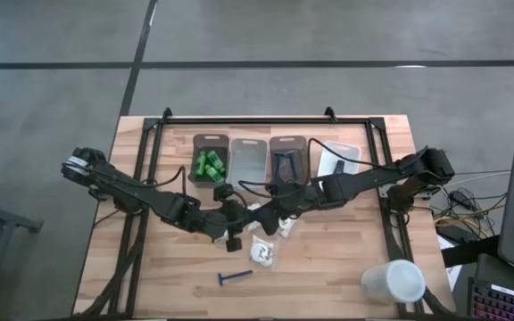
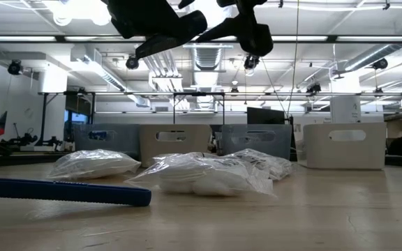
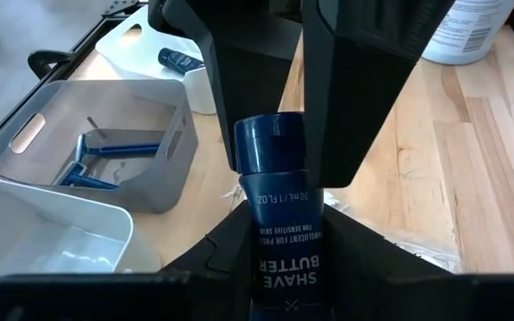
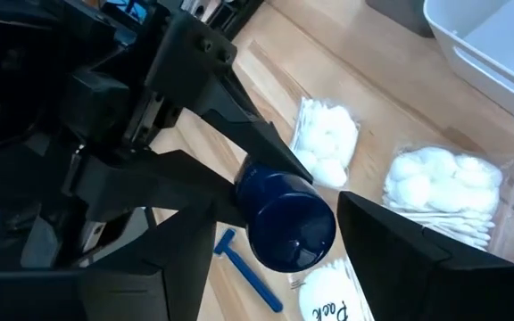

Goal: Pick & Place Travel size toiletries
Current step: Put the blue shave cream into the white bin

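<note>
A dark blue-black tube [image 3: 284, 241] marked "Shave Butter" is held up over the table's middle, between both grippers. My left gripper [image 3: 284, 267] is shut on its body. My right gripper [image 4: 279, 259] meets it from the opposite side, at the cap [image 4: 284, 223]. In the high view the two grippers [image 1: 232, 223] [image 1: 270, 214] meet in front of the bins. White packets [image 1: 263, 252] and a blue razor [image 1: 235, 278] lie flat on the table below. Green bottles [image 1: 208, 164] lie in the leftmost grey bin, and razors [image 3: 105, 160] in another grey bin. My left gripper pinches the tube's printed body [image 3: 279, 214] between its two fingers [image 3: 212, 259], which lie along the tube. The cap end sticks out past the fingertips, and the tube is lifted clear of the table. My right gripper has one finger [image 3: 355, 98] on each side of the round cap [image 3: 270, 147], coming at it end-on from the table's right. The fingers are not yet closed on the cap.
A row of bins stands at the far side: grey [image 1: 210, 143], clear [image 1: 248, 160], grey [image 1: 287, 143] and white [image 1: 339, 160], the white one holding another tube [image 3: 177, 60]. A large white cup [image 1: 393, 281] stands near the right front corner. A black frame rail [image 1: 266, 119] runs behind the bins.
</note>
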Controlling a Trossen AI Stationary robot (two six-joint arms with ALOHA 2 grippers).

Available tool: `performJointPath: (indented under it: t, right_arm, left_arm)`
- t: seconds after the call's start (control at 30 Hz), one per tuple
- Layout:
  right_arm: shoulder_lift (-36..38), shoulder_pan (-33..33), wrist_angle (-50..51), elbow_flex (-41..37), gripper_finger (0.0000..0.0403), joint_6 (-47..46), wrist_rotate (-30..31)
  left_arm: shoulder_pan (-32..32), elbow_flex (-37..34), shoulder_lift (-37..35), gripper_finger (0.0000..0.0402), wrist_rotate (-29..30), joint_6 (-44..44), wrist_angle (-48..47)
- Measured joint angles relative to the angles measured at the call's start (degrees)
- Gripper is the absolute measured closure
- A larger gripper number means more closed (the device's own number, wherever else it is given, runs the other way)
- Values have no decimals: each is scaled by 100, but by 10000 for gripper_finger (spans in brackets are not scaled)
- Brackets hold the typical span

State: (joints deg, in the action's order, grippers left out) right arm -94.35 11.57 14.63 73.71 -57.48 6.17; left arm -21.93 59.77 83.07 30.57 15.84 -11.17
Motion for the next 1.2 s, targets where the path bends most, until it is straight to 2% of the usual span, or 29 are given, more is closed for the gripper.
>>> performJointPath:
  t: [0.3,0.83,1.0,1.2]
  right_arm:
    - [0,0,7,0,167,0,-4]
    - [9,-17,50,0,281,5,-159]
    - [11,-28,103,2,280,3,-153]
    - [11,-48,163,0,277,49,-147]
  left_arm:
    - [0,-1,0,290,-2,0,1]
    - [-2,-2,0,288,104,-11,5]
    - [-2,-2,2,272,165,30,25]
    - [-5,-2,2,229,223,284,68]
